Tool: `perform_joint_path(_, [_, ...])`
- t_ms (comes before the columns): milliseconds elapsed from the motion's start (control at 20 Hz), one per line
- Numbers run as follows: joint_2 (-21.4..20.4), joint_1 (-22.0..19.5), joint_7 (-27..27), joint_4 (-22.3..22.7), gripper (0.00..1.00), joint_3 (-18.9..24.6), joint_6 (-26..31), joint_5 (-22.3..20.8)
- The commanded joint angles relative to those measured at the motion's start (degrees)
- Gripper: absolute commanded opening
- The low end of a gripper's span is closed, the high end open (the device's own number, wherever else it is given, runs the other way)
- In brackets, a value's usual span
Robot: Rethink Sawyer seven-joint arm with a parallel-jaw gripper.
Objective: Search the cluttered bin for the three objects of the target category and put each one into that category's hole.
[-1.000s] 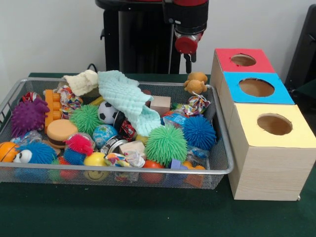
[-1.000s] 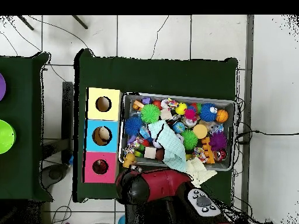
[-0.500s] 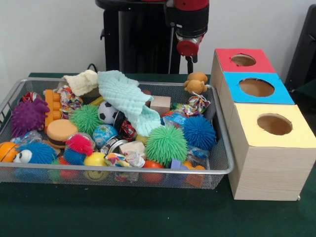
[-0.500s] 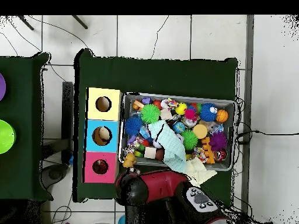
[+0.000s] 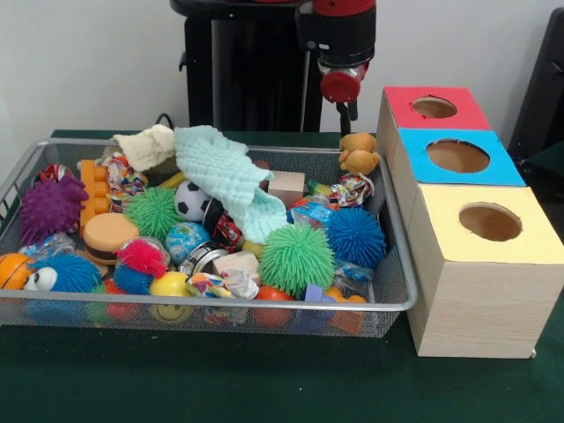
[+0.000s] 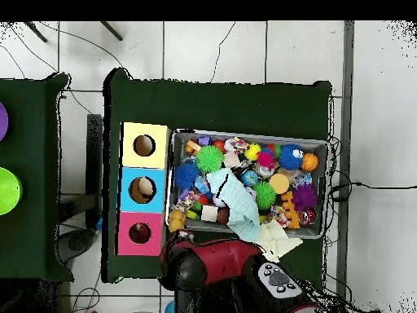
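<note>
Open gripper above a plush toy at the bin's corner

Covering the surface [image 5: 220, 388] below the gripper is a dark green cloth. The wire mesh bin [image 5: 401, 264] stretches away beneath it and to the left in the front view, crammed with toys. A row of three boxes stands just to the right of the gripper in that view: the red-topped box [image 5: 401, 110] nearest it, the blue-topped box [image 5: 507, 167] next, the yellow-topped box [image 5: 529, 242] furthest off, each with a round hole in its top. Well to the left of the gripper a pale green cloth [image 5: 220, 172] lies draped over the pile, beside a cream cloth [image 5: 145, 145]. Lower down sit a green spiky ball [image 5: 296, 257] and a blue spiky ball [image 5: 355, 235]. The gripper [image 5: 349, 119] reaches down from the red and black arm, and the small tan plush toy [image 5: 358, 153] rests directly under it, at the bin's corner next to the red-topped box. The gripper is not closed on the toy.
</note>
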Motion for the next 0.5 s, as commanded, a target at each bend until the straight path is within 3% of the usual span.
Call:
perform_joint_path(50, [0.67, -1.44, 10.48, -3.01, 1.00, 5.58, -5.08, -1.72])
perform_joint_path(500, [2.64, -1.64, 10.49, -5.48, 1.00, 6.48, -7.42, -1.78])
